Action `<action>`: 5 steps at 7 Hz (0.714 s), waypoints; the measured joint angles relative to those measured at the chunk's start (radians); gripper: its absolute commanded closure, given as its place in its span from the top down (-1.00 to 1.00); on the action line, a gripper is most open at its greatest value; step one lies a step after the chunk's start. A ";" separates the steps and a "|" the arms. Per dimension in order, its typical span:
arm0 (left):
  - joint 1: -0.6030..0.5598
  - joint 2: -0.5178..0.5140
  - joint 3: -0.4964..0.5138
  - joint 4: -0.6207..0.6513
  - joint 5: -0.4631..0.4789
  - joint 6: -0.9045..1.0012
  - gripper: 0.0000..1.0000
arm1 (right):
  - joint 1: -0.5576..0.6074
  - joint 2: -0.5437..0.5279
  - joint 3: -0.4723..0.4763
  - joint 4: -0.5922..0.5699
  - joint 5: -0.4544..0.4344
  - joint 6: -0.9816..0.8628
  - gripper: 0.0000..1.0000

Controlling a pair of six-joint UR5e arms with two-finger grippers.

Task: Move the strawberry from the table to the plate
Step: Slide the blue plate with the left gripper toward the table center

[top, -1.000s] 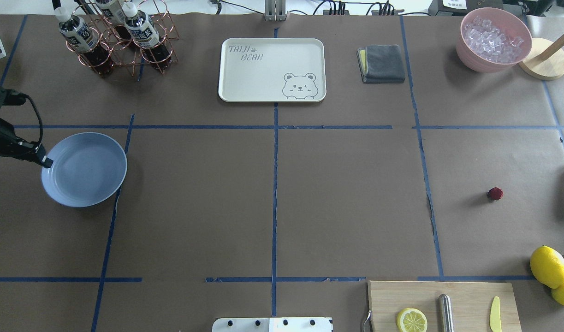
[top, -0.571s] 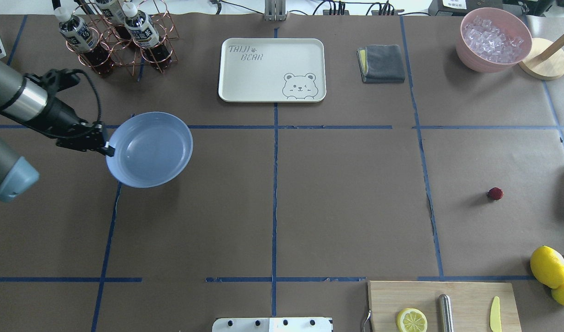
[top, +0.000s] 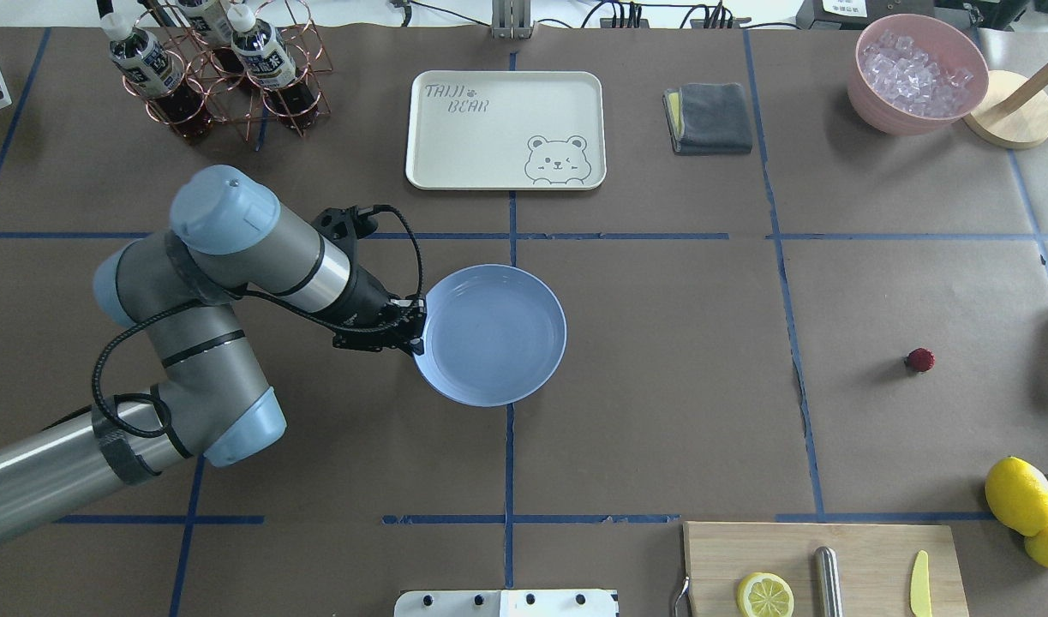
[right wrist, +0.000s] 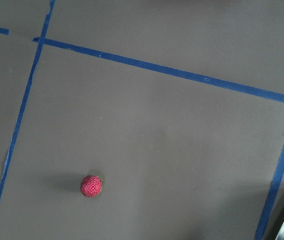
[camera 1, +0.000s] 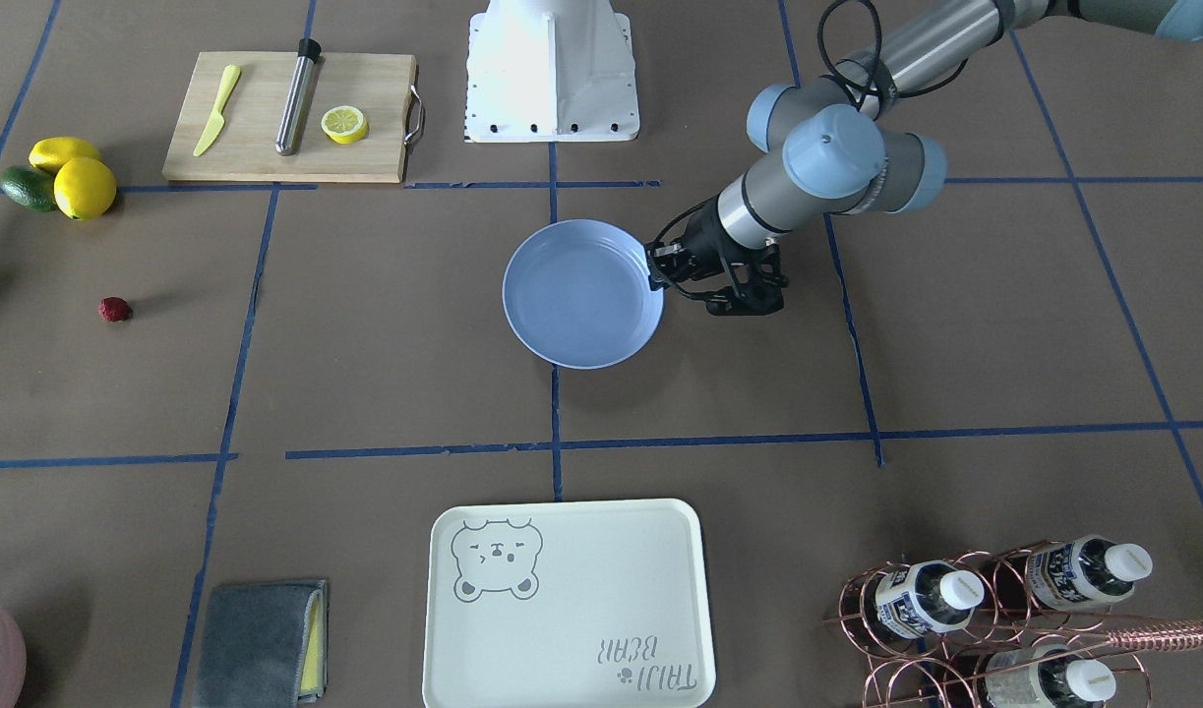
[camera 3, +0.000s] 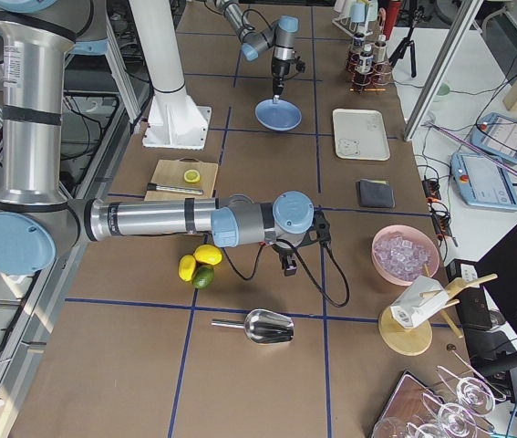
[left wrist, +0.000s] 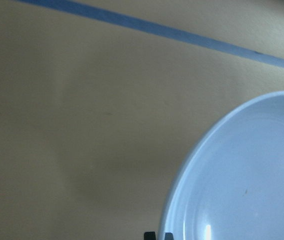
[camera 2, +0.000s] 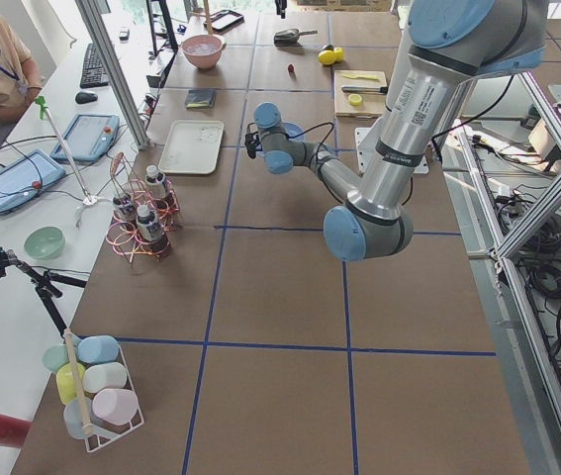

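The strawberry (top: 920, 360) is a small dark-red berry lying alone on the brown table (top: 661, 403) at the right, also seen in the front view (camera 1: 114, 310) and low in the right wrist view (right wrist: 91, 186). The light-blue plate (top: 495, 334) is over the table's middle, across the central blue tape line. My left gripper (top: 414, 332) is shut on the plate's left rim, seen from the front as well (camera 1: 652, 276). My right gripper (camera 3: 287, 263) shows in the exterior right view and at the top edge of the exterior left view, above the table near the lemons. It is wide open.
A cream bear tray (top: 506, 129), a grey cloth (top: 709, 117), a pink bowl of ice (top: 916, 73) and a copper bottle rack (top: 224, 68) line the far side. A wooden cutting board (top: 823, 570) with a lemon slice, and lemons (top: 1019, 495), lie near right.
My left arm has carried the plate rightward from the table's left side to the middle. The strawberry has stayed where it was.
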 measured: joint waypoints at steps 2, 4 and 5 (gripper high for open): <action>0.051 -0.024 0.023 -0.003 0.083 -0.010 -1.00 | -0.011 0.000 0.002 0.000 0.001 0.000 1.00; 0.063 -0.030 0.038 -0.005 0.107 -0.009 -0.73 | -0.015 0.000 0.003 0.000 0.001 0.000 1.00; 0.065 -0.033 0.047 -0.006 0.110 -0.008 -0.07 | -0.024 0.002 0.005 0.000 0.001 0.000 1.00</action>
